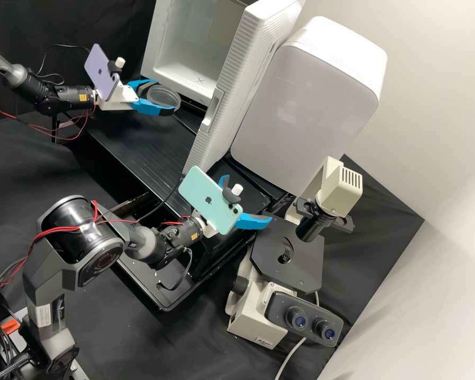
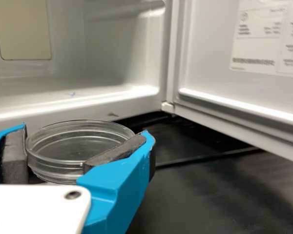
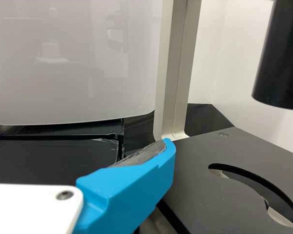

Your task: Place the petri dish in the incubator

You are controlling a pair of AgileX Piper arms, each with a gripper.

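A clear round petri dish [image 1: 162, 96] [image 2: 73, 148] sits clamped between the blue fingers of my left gripper [image 1: 167, 99] [image 2: 80, 136]. It hangs just above the black shelf, in front of the white incubator's [image 1: 182, 47] open chamber [image 2: 88, 92]. The incubator door [image 1: 240, 79] [image 2: 244, 63] stands swung open to the right of the dish. My right gripper [image 1: 250, 208] is open and holds nothing, low at the front beside the microscope. One of its fingers [image 3: 136, 180] lies over the edge of the black stage [image 3: 234, 165].
A large white housing [image 1: 311, 95] stands right of the door. The microscope [image 1: 285, 274], with its black condenser [image 3: 283, 53], occupies the front right. A ridged black shelf [image 1: 142, 148] runs from the incubator toward the front.
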